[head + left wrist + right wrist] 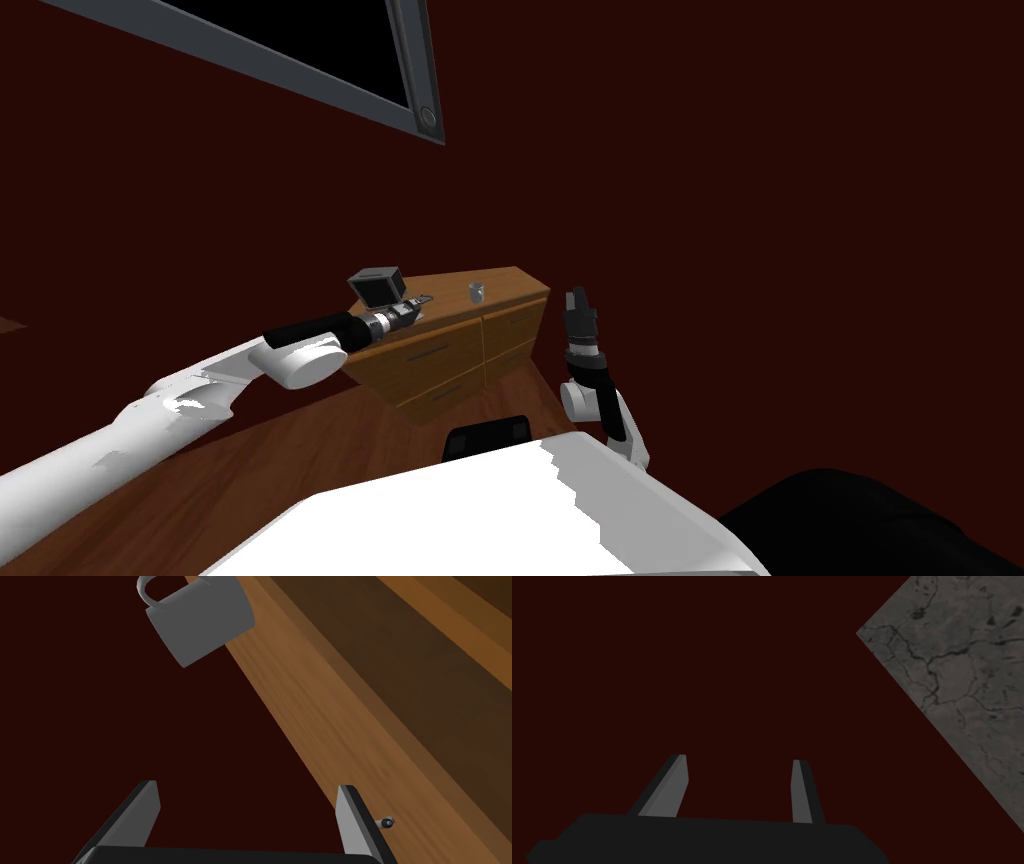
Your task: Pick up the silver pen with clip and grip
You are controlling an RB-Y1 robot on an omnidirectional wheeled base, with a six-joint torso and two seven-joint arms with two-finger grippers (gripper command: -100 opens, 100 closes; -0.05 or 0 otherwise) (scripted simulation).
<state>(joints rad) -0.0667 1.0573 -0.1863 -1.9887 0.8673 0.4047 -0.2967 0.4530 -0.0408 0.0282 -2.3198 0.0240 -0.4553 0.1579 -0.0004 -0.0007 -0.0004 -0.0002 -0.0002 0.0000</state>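
The left arm reaches out over the top of a wooden dresser that stands against a dark red wall. The left gripper hangs over the left part of that top, close to its far edge by the wall, with its blades spread wide and nothing between them.

The silver pen lies on the dresser top right at this gripper. A short grey stub with a dark ring pokes out past the outer side of one finger. The rest is hidden behind that blade. The stub sticks out sideways from the blade, so the long axis seems to run across the gripper's reach rather than along it. I cannot tell how far it runs, which end this is, or whether blade and pen touch.

A grey mug stands upright on the same top, to the right of the gripper and well apart from the pen. Its handle is turned toward the dresser's front.

The right arm is raised beside the dresser's right end. The right gripper points upward, its blades apart and holding nothing.
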